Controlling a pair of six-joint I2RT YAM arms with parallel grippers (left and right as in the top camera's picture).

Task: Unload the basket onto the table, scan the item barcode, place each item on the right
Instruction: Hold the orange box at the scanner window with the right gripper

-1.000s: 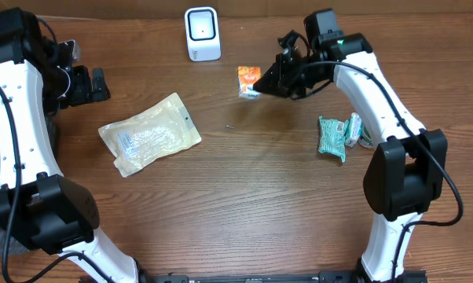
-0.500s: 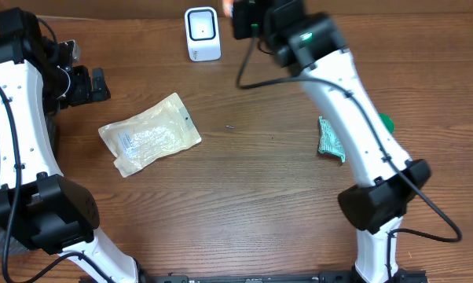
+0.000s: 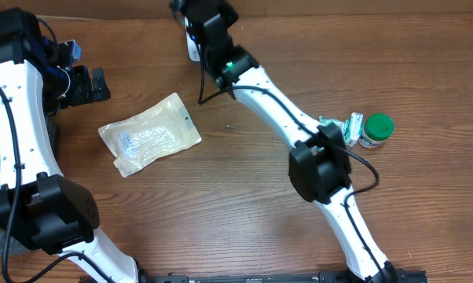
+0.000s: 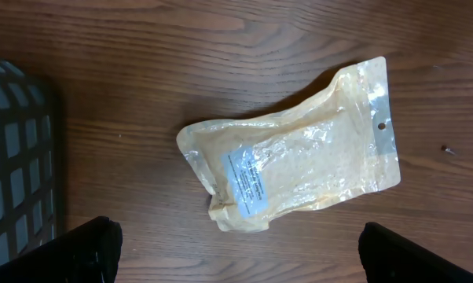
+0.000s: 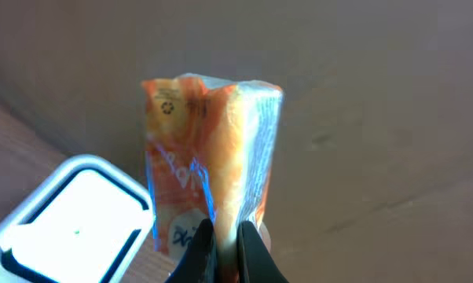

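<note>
Right wrist view: right gripper [image 5: 225,236] clamps the packet [image 5: 213,157] by its bottom edge, just beside the scanner [image 5: 64,212]; its barcode may face away, so the scan could fail.

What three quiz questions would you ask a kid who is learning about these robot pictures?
1. True or false: the right gripper is shut on the orange packet.
2. Pick one: what lies in front of the open left gripper? A) a pale yellow pouch B) a banana C) a red cup
3. What colour is the cap of the bottle near the right arm?

Key: 1 true; 2 A; 3 green.
</note>
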